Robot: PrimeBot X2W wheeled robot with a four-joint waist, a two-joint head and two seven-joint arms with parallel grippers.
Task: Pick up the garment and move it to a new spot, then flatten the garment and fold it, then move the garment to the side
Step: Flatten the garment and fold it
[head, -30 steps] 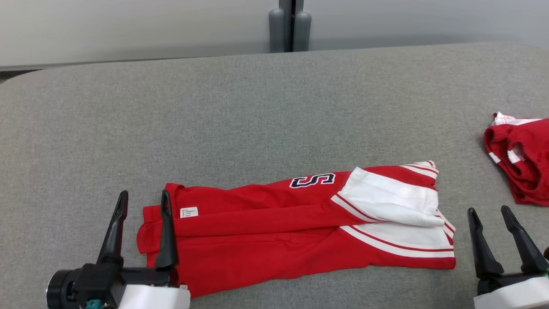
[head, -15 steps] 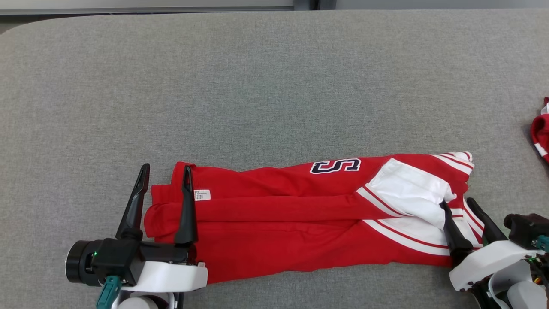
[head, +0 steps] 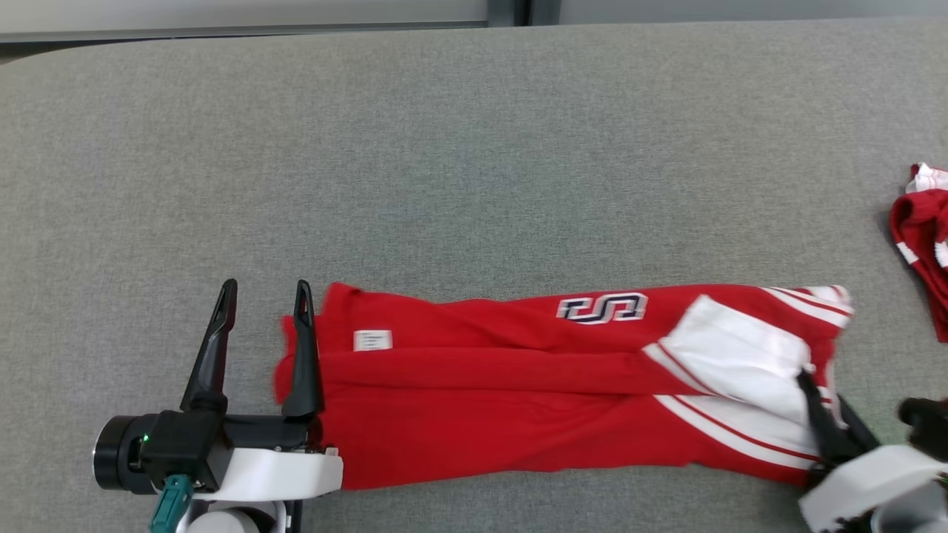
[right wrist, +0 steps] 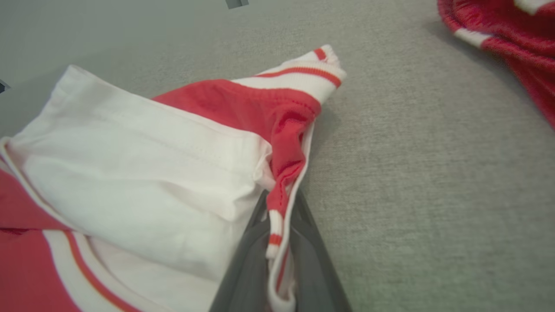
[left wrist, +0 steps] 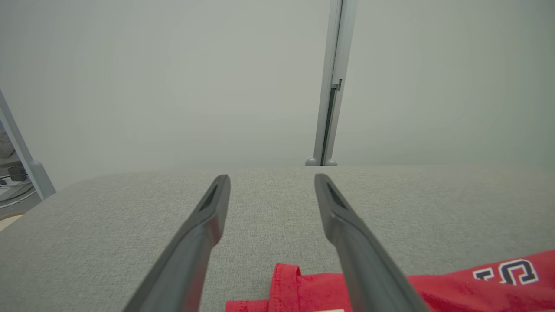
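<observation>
My right jaws, open a second ago, are now pinching the striped end of the shirt point(head: 474, 392). My left jaws are staying open. I think flattening is starting.

My left jaws are two long, dark, tapering fingers point(head: 211, 355), each slotted near the tip, set in a black block point(head: 185, 451). A black cylinder point(head: 115, 463) with a small green light point(head: 146, 438) sits at its side; behind come a white wrist shell point(head: 274, 474) and a teal tab point(head: 169, 503). My right wrist shell point(head: 866, 477) is white too.
</observation>
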